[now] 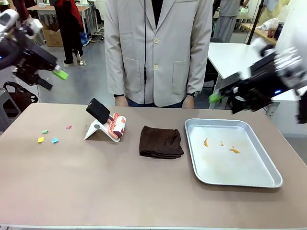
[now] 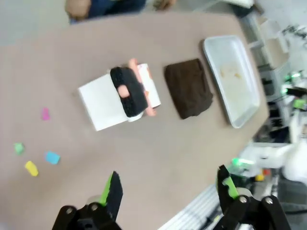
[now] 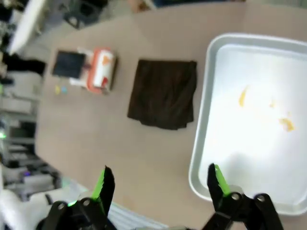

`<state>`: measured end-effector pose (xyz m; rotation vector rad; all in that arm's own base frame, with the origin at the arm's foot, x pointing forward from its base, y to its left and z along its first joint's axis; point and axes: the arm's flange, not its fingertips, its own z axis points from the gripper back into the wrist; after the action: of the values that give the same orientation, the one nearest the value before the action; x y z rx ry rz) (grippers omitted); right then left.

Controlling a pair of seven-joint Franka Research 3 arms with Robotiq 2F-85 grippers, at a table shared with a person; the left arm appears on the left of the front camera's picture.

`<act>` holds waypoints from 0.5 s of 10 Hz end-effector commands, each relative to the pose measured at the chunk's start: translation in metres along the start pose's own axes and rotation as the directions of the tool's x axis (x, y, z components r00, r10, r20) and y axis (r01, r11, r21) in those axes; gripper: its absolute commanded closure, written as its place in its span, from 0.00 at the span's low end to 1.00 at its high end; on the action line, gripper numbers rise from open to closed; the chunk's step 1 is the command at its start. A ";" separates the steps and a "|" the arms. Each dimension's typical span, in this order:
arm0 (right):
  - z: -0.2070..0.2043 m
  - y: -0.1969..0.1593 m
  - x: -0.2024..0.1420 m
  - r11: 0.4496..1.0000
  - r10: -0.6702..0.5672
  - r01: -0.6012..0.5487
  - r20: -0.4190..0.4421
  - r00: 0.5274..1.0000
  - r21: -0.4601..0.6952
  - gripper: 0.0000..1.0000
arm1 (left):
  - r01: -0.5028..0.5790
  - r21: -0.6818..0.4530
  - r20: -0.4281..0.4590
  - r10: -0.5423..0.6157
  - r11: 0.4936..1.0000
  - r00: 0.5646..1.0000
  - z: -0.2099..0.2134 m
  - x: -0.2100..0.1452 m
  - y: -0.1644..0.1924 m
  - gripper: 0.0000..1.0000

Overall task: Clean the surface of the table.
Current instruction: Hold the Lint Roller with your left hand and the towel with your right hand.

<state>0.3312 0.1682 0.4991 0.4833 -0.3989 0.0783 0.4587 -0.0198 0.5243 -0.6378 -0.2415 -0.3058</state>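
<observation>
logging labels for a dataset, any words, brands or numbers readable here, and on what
No text can be read.
The lint roller has orange marks on its white roll, too blurred to tell if they are print.
The cloth, tray, paper scraps and table look plain, with no print.
</observation>
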 end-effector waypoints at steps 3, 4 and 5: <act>-0.090 0.047 0.001 0.958 0.191 -0.207 -0.096 0.977 -0.199 0.00 | -0.069 0.133 -0.112 0.085 0.989 0.990 -0.048 0.031 0.001 0.00; -0.108 0.052 -0.004 0.956 0.206 -0.231 -0.146 0.967 -0.181 0.00 | -0.078 0.119 -0.129 0.093 0.990 0.987 -0.064 0.032 0.006 0.00; -0.118 0.053 -0.006 0.959 0.191 -0.219 -0.160 0.968 -0.179 0.00 | -0.097 0.089 -0.125 0.108 0.991 0.986 -0.076 0.033 0.012 0.00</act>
<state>0.3474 0.2635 0.4206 0.2277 -0.3236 0.3034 0.4970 -0.0614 0.4686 -0.5218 -0.0966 -0.2626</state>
